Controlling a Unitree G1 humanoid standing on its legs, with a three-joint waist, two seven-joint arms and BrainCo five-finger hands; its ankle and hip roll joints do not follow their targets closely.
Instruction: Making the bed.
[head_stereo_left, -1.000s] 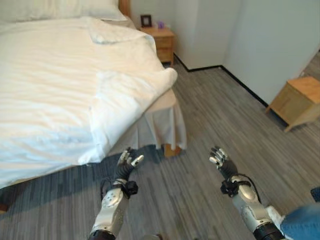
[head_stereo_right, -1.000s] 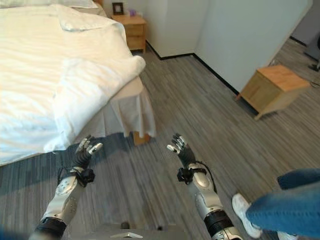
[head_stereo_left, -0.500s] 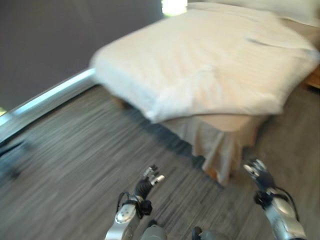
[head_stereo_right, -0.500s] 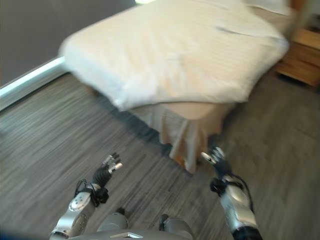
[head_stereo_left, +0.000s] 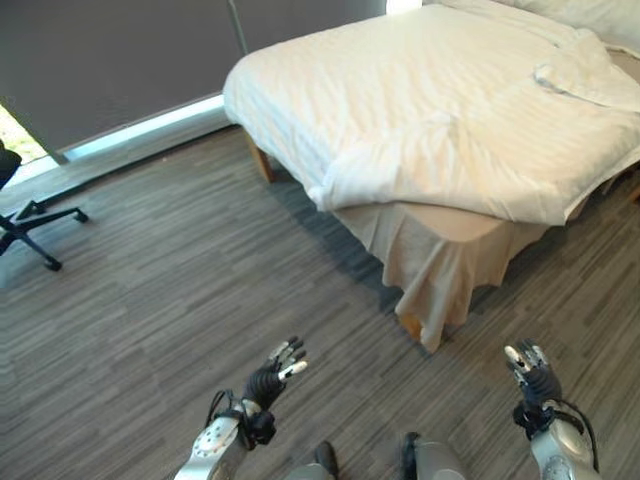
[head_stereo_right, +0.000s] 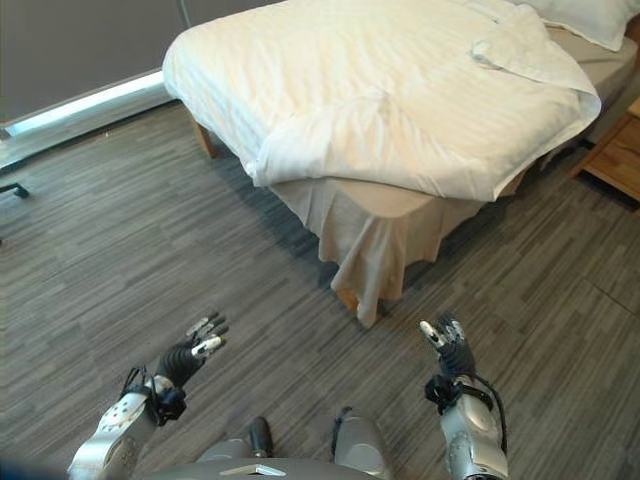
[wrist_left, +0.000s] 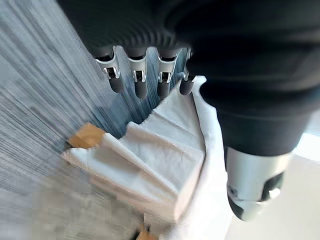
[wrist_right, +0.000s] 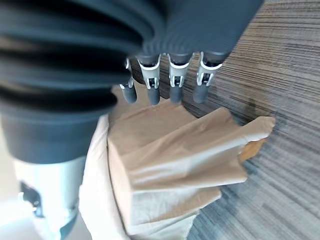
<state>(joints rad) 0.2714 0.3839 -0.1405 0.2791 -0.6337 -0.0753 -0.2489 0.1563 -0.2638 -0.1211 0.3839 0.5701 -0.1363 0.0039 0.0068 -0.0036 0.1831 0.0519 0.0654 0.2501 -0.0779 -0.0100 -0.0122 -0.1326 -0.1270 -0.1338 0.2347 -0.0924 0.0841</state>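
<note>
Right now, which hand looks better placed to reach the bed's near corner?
The right hand, probably. It hovers open to the right of the beige bed skirt corner, while the open left hand hangs farther aside over the floor.

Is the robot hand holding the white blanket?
No, the left robot hand and right robot hand hang open above the floor, apart from the white blanket.

both eye views look down from the head at the bed's (head_stereo_left: 440, 120) near corner across the wood floor (head_stereo_right: 120, 240); each wrist view looks close past its fingers toward that same corner.
</note>
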